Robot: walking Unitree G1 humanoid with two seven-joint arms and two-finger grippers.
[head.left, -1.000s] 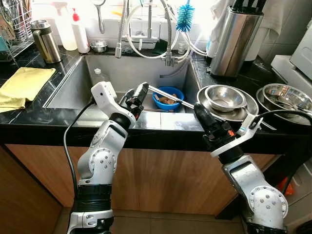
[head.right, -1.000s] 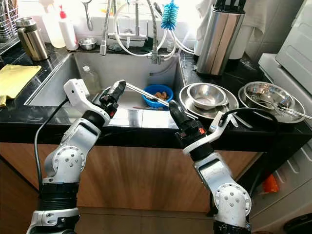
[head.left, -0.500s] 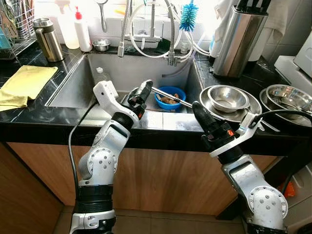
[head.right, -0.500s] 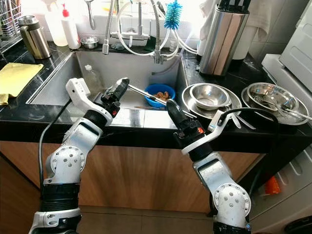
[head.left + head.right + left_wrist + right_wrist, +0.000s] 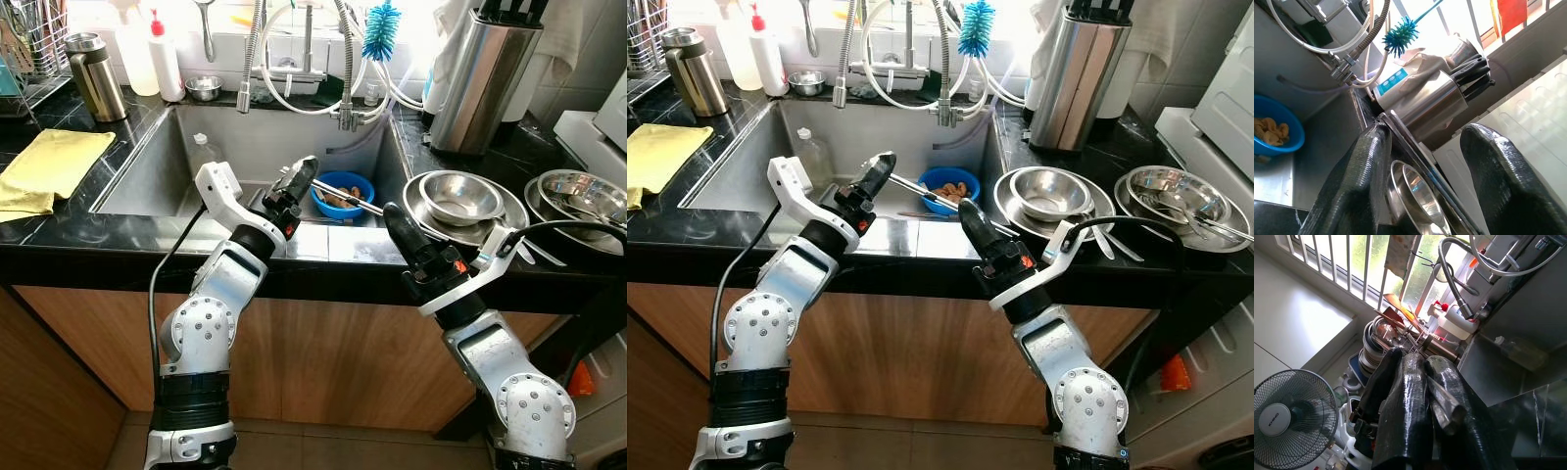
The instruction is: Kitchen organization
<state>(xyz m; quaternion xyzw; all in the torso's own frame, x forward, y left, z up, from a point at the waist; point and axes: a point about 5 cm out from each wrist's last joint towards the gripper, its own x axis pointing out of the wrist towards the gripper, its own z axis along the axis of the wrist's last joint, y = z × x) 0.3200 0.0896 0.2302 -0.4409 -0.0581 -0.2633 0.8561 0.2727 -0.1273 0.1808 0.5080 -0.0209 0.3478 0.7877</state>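
Your widest landmark is the black stone countertop (image 5: 59, 230), with the steel sink (image 5: 167, 166) sunk into it ahead of the robot and a yellow cloth (image 5: 44, 168) lying flat on the counter to the left. At the back of the sink stands the faucet (image 5: 304, 59) with its looped hoses and a blue bottle brush (image 5: 380, 18) above it. To the right, on the counter, you have a steel knife block (image 5: 475, 73), a stack of steel bowls (image 5: 453, 199) nearer the edge, and another steel bowl (image 5: 578, 196) further right holding utensils. On the far left at the back sit a steel flask (image 5: 95, 76) and a white squeeze bottle (image 5: 165, 61). Inside the sink lies a blue bowl (image 5: 343, 192) with brownish scraps in it. Your two arms share a long metal utensil (image 5: 338, 193) that spans the gap above the sink's front edge, passing over the blue bowl. The right gripper (image 5: 400, 227), at the counter's front edge just left of the stacked bowls, has its fingers clamped tight on one end of that utensil. The left gripper (image 5: 299, 179) hovers over the sink; its fingers are spread apart, and the utensil's other end rests against one finger (image 5: 1359, 181) only.
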